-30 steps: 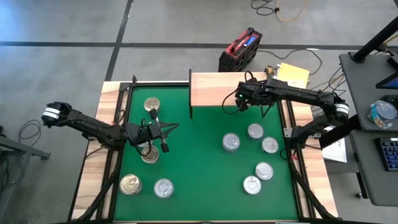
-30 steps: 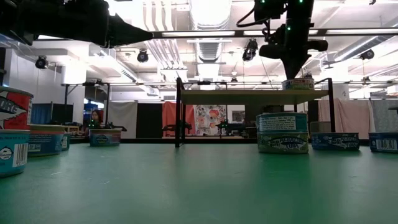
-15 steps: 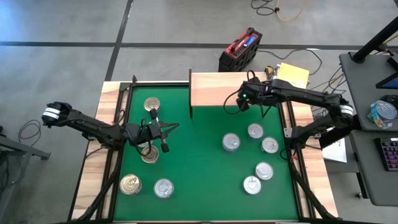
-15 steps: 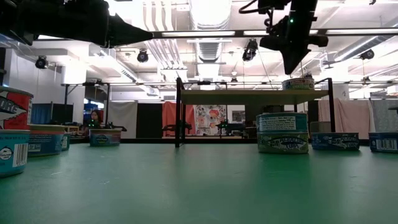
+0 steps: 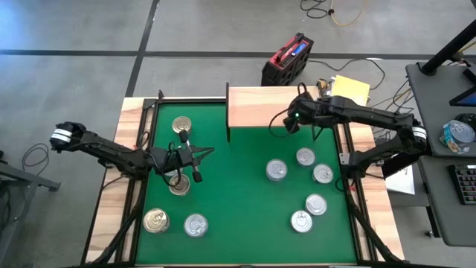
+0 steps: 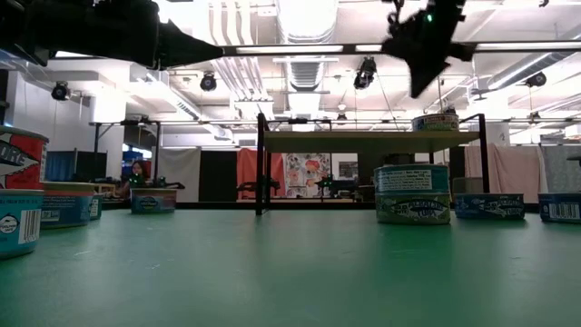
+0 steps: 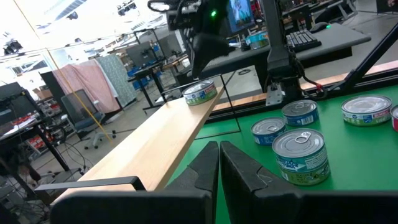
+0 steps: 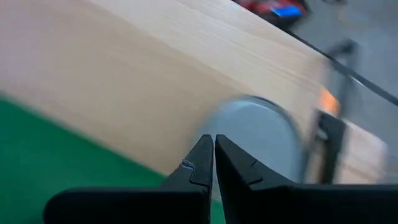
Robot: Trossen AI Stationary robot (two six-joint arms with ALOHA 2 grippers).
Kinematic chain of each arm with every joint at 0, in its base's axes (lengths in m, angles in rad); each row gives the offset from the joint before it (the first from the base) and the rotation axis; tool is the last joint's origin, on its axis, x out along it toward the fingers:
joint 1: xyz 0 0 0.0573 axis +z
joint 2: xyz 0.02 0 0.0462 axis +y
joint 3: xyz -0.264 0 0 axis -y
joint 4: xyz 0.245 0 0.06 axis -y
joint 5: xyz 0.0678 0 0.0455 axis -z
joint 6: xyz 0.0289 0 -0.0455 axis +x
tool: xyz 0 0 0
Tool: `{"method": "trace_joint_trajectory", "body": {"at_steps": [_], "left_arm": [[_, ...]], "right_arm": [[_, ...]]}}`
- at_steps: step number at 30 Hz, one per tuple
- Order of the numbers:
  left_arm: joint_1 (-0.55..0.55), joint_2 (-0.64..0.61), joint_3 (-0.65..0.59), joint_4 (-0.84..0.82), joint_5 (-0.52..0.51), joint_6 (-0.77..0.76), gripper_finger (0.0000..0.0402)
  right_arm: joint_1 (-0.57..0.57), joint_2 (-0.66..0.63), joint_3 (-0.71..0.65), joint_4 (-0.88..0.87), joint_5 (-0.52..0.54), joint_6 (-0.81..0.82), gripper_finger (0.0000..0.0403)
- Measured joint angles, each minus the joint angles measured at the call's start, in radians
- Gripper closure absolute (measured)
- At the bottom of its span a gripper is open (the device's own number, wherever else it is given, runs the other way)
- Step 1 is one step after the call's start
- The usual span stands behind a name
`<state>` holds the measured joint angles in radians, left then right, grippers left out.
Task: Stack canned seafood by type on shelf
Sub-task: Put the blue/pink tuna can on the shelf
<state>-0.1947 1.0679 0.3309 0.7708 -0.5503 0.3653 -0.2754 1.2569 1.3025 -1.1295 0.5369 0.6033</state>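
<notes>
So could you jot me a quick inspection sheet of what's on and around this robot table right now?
Surface: green mat with a wooden border.
Job's things: light-wood shelf on thin black legs at the far edge, one round tin on it near one end; five silver-topped tins on the mat's right half, four on its left, three of them gold-topped.
Clutter: nothing seen on the mat.
Grippers: left gripper over the left tins, fingers closed, empty; right gripper above the shelf tin, closed, holding nothing.
Cables: loose cords on the floor behind.
Surroundings: red-and-black case, yellow pad, grey desk with keyboard.
</notes>
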Motion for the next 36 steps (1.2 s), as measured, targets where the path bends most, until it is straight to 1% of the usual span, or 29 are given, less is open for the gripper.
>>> {"method": "trace_joint_trajectory", "body": {"at_steps": [3, 6, 10, 12, 16, 18, 20, 22, 24, 26, 29, 31, 32, 33, 36], "left_arm": [[0.000, 0.000, 0.000, 0.009, 0.000, 0.000, 0.0402], [0.000, 0.000, 0.000, 0.023, 0.000, 0.000, 0.0402], [0.000, 0.000, 0.000, 0.047, 0.003, -0.008, 0.0402], [0.000, 0.000, 0.000, 0.057, 0.014, -0.018, 0.0402], [0.000, 0.000, 0.000, 0.071, 0.070, -0.046, 0.0402], [0.000, 0.000, 0.000, 0.071, 0.099, -0.060, 0.0402], [-0.001, 0.000, 0.000, 0.066, 0.102, -0.087, 0.0402], [-0.001, 0.000, 0.000, 0.052, 0.100, -0.141, 0.0402], [-0.003, 0.000, 0.000, 0.048, 0.099, -0.211, 0.0402], [-0.014, 0.000, 0.000, 0.050, 0.098, -0.281, 0.0402], [-0.033, -0.001, 0.000, 0.055, 0.098, -0.338, 0.0402], [-0.040, -0.003, 0.000, 0.080, 0.098, -0.388, 0.0402], [-0.046, -0.003, 0.000, 0.102, 0.098, -0.410, 0.0402], [-0.053, -0.003, 0.000, 0.124, 0.097, -0.428, 0.0402], [-0.092, 0.001, 0.018, 0.138, 0.097, -0.462, 0.0402]], "right_arm": [[0.090, -0.004, 0.000, 0.078, -0.013, -0.035, 0.0394], [0.202, -0.001, 0.000, 0.149, -0.005, -0.033, 0.0394], [0.379, 0.023, -0.015, 0.244, 0.053, -0.028, 0.0394], [0.456, 0.034, -0.034, 0.285, 0.060, -0.028, 0.0394], [0.586, 0.047, -0.109, 0.416, 0.055, -0.086, 0.0394], [0.632, 0.049, -0.166, 0.499, 0.022, -0.134, 0.0394], [0.665, 0.047, -0.227, 0.609, 0.004, -0.174, 0.0394], [0.690, 0.040, -0.292, 0.705, 0.001, -0.214, 0.0394], [0.707, 0.038, -0.347, 0.770, -0.015, -0.265, 0.0394], [0.713, 0.036, -0.390, 0.810, -0.004, -0.340, 0.0394], [0.670, 0.007, -0.400, 0.869, 0.118, -0.518, 0.0394], [0.616, -0.031, -0.383, 0.921, 0.138, -0.657, 0.0394], [0.591, -0.051, -0.372, 0.941, 0.119, -0.705, 0.0394], [0.568, -0.071, -0.363, 0.955, 0.074, -0.740, 0.0394], [0.523, -0.137, -0.349, 0.965, -0.131, -0.757, 0.0394]]}}
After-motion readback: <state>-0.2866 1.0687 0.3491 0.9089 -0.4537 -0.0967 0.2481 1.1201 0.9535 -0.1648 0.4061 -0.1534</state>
